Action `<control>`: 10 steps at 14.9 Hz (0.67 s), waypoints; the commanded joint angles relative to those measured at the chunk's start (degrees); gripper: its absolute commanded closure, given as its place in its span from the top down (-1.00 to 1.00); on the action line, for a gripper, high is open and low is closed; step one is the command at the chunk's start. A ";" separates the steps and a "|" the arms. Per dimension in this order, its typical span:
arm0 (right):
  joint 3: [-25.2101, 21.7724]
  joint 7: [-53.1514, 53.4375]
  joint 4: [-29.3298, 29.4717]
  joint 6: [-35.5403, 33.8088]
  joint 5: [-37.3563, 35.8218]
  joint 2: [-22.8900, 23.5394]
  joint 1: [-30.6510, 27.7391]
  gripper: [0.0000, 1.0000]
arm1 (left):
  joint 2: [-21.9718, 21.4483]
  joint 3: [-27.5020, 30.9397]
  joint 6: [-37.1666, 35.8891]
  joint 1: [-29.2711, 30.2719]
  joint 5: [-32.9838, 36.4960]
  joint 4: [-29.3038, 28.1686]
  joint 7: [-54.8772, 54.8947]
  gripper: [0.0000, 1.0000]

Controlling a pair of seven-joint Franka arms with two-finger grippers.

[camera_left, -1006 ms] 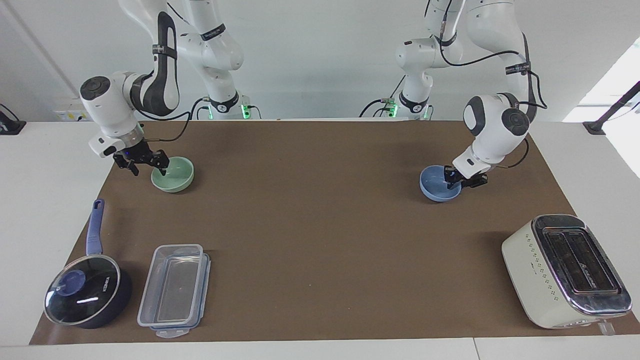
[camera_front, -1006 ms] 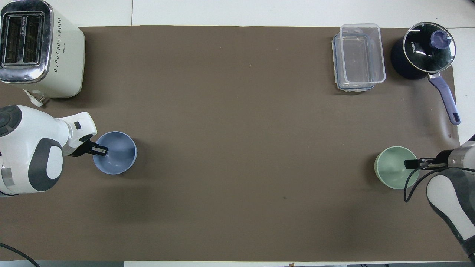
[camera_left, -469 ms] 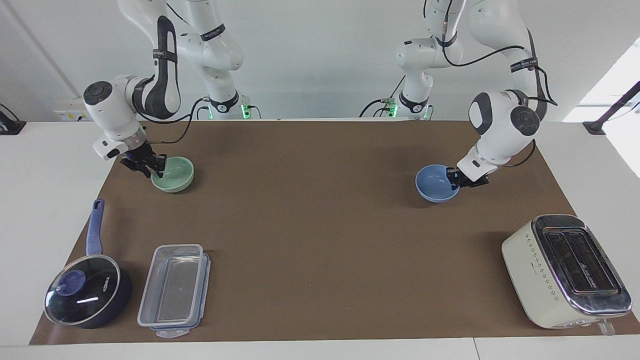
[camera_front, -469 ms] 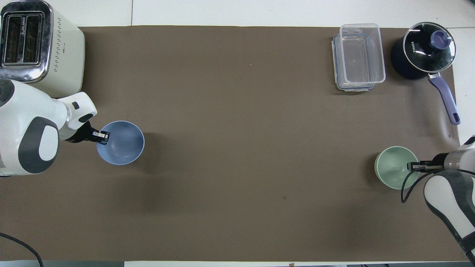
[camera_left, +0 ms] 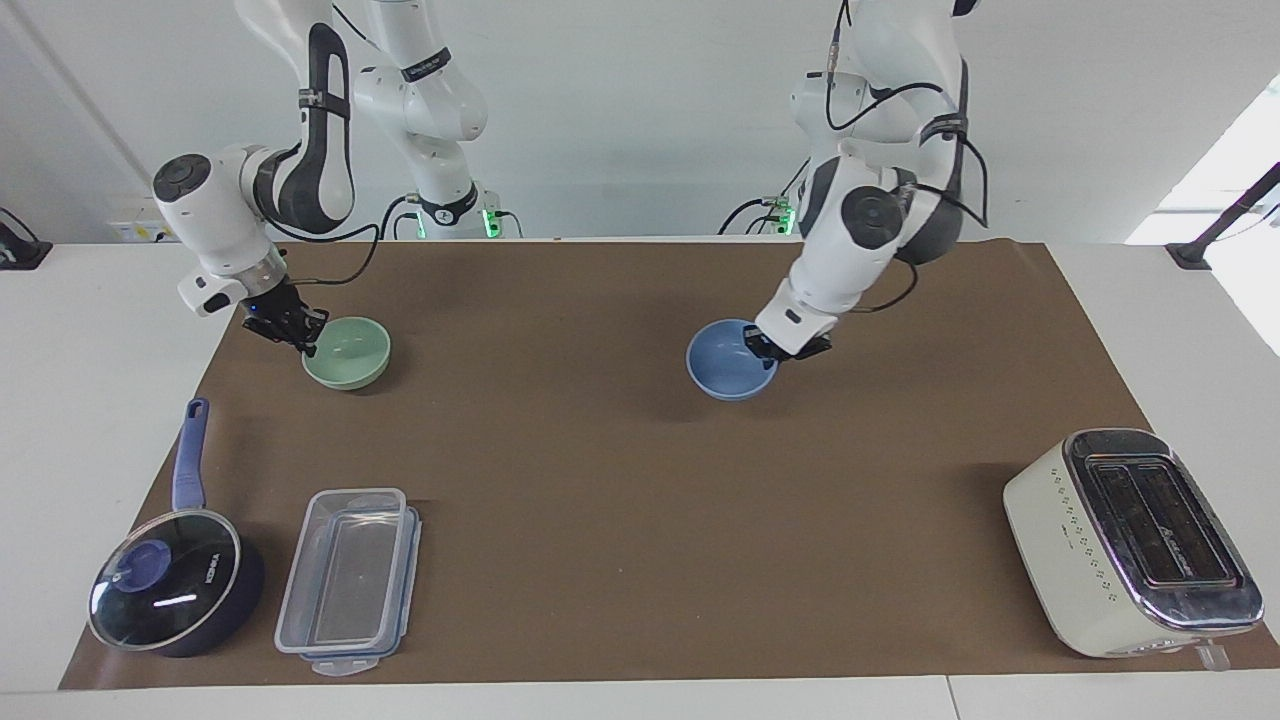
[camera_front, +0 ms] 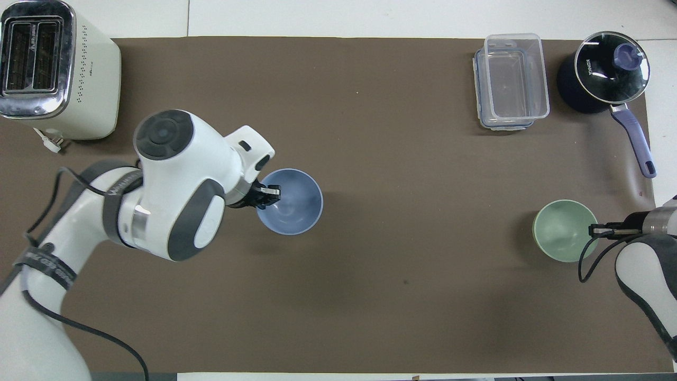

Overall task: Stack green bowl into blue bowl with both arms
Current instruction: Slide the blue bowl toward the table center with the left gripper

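The light-blue bowl (camera_left: 727, 360) (camera_front: 290, 201) hangs a little above the brown mat near its middle, casting a shadow below. My left gripper (camera_left: 770, 350) (camera_front: 271, 194) is shut on its rim at the side toward the left arm's end. The pale green bowl (camera_left: 347, 352) (camera_front: 564, 230) is low at the mat toward the right arm's end of the table. My right gripper (camera_left: 305, 340) (camera_front: 593, 231) is shut on its rim at the outer side. I cannot tell whether the green bowl rests on the mat or is just off it.
A cream toaster (camera_left: 1130, 540) (camera_front: 53, 69) stands far from the robots at the left arm's end. A clear lidded container (camera_left: 345, 580) (camera_front: 510, 79) and a dark blue saucepan (camera_left: 170, 585) (camera_front: 608, 71) with glass lid sit far from the robots at the right arm's end.
My right gripper closed on the green bowl's rim and shifted it slightly. The left arm lifted the blue bowl and carried it from its end of the table toward the middle.
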 commanded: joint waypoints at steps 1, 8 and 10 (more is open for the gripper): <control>0.72 -1.33 4.03 -4.10 1.06 -0.79 -0.21 -1.00 | -0.12 0.98 7.58 -4.81 -1.96 -4.91 -3.18 -1.00; 2.66 0.42 15.54 -15.34 0.88 -1.76 2.86 -1.00 | 3.21 0.89 14.63 -8.15 -2.14 -7.29 0.16 -1.00; 2.66 4.98 17.30 -17.64 0.88 -1.76 5.14 -1.00 | 4.01 0.89 15.77 -8.42 -2.23 -7.47 0.42 -1.00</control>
